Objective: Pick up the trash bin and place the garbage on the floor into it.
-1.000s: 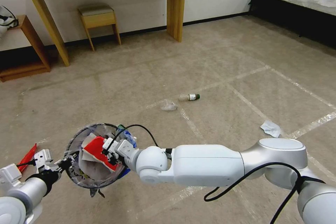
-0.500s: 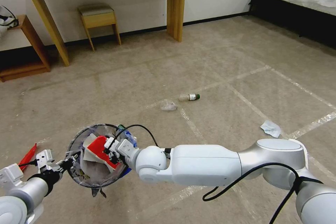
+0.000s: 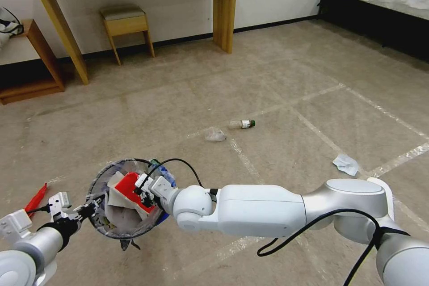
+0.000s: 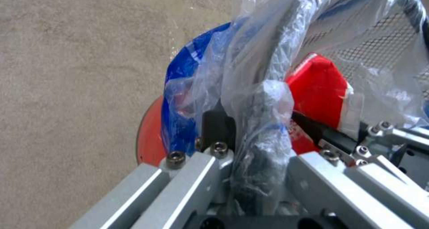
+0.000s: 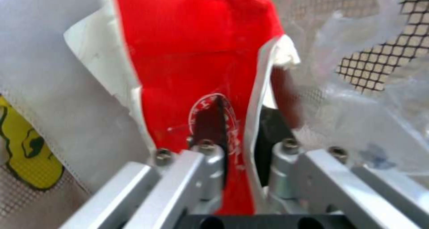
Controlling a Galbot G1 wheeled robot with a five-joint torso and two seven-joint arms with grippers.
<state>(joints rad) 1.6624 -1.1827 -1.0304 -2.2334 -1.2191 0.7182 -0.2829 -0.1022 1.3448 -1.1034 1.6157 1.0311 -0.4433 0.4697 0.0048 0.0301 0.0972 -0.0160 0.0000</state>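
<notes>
Since a second ago the trash bin (image 3: 123, 199) and both grippers have barely moved; floor litter unchanged. Left gripper (image 3: 91, 209) is clamped on the bin's dark rim and bag liner at the left edge, holding it above the floor, near left. Right gripper (image 3: 142, 195) reaches over the bin mouth from the right, starting to open around a red wrapper (image 3: 129, 187) with a white edge, wrapper inside the bin.

Still on the floor: clear bottle (image 3: 241, 124) with a green cap mid-floor, crumpled clear plastic (image 3: 215, 134) just left of it, tissue (image 3: 345, 163) off to the right, red scrap (image 3: 35, 197) at far left, partly cut off by the left arm.

Bin's bottom contents are hard to make out through the bag. In the left wrist view the liner (image 4: 263, 88) covers most of the rim.
</notes>
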